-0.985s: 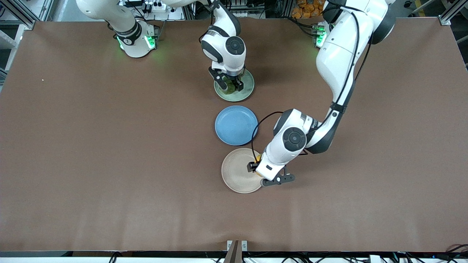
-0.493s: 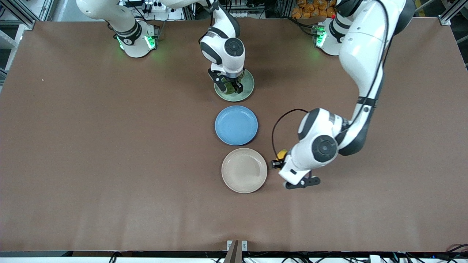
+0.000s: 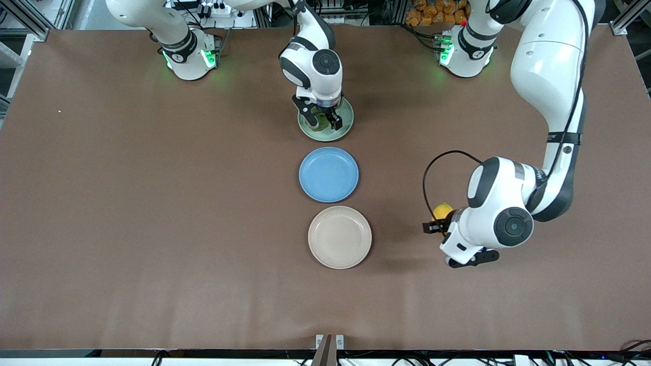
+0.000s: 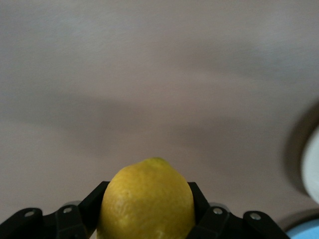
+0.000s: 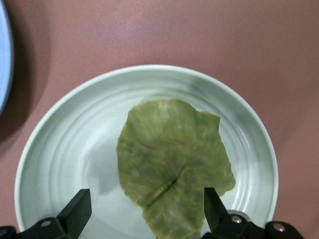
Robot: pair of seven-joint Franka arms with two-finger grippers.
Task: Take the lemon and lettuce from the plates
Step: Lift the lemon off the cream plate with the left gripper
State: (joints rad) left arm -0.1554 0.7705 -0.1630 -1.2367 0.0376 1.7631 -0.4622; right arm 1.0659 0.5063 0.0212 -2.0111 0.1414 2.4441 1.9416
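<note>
Left gripper, clamped on the lemon, now over bare table at the right of centre in the front view, well apart from the beige plate; a second ago over that plate's edge, half a second ago just beside it. Beige plate now bare, lemon gone from it. Left arm swung toward the frame's right, elbow farther from the middle. Right gripper shifted only slightly over the mint plate, fingers spread astride the lettuce.
</note>
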